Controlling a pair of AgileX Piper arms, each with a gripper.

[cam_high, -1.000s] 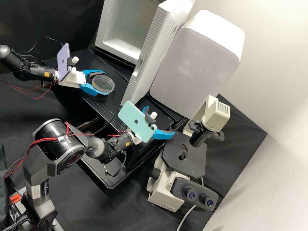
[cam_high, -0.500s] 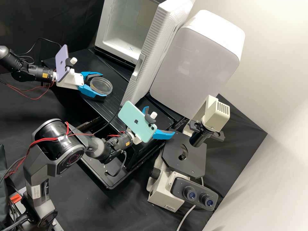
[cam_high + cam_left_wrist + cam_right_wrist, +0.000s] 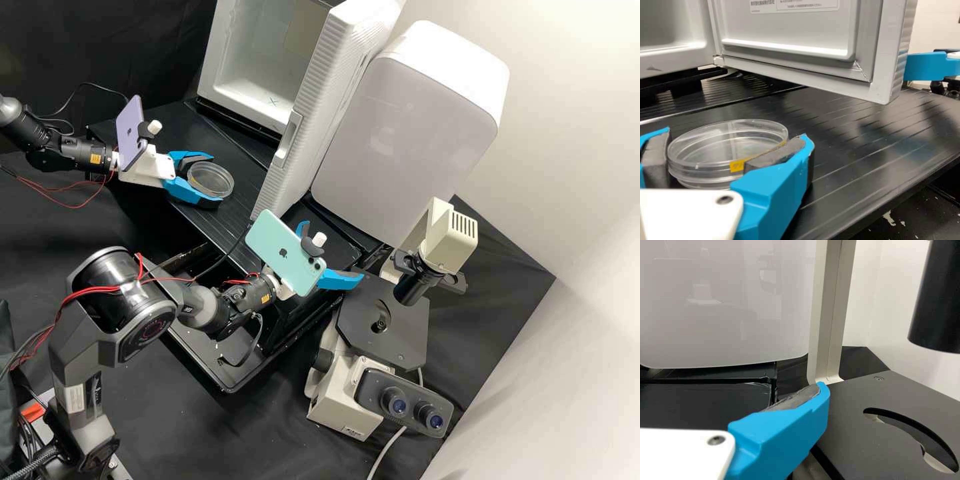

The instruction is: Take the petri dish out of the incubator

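Petri dish (image 3: 728, 146) clamped between left gripper (image 3: 729, 142) jaws, outside incubator (image 3: 805, 45).

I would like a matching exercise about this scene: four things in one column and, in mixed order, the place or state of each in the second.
Things:
1. petri dish
2. incubator door
3. right gripper
4. microscope eyepieces

Places or states:
A. at the edge of the black microscope stage
B. swung open
C. at the microscope's near end, closest to the high camera
D. between the blue fingers of the left gripper

Right pairs: 1-D, 2-B, 3-A, 4-C
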